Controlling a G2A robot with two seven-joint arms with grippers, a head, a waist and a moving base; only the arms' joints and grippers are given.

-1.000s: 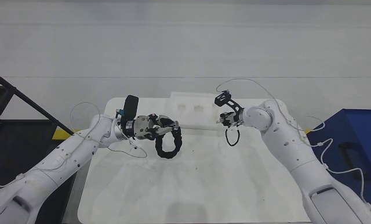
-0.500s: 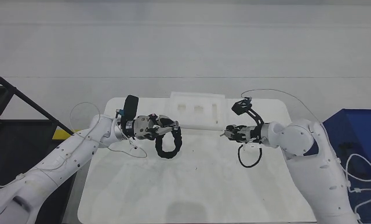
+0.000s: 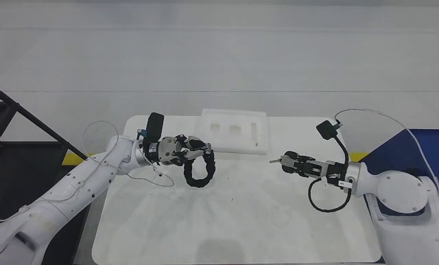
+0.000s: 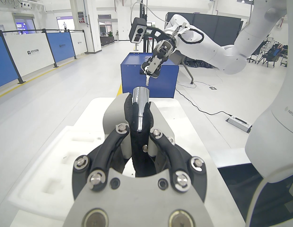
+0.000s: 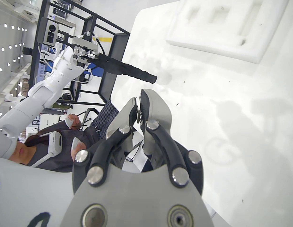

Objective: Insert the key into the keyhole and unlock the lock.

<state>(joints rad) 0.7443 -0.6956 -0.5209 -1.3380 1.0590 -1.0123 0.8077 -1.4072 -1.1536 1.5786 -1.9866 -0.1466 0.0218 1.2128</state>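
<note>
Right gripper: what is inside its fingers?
A key is clamped in the right gripper. Its blade sticks out past the fingers, aimed toward the lock but apart from it. The key's head is covered by the fingers.

The lock (image 4: 140, 106) is chrome and black — the foam tray (image 3: 226, 145) white.

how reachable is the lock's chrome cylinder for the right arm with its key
Probably yes. The left gripper holds the cable lock with its chrome cylinder end-on toward the right gripper, whose key points roughly at it across open air; nothing sits between.
</note>
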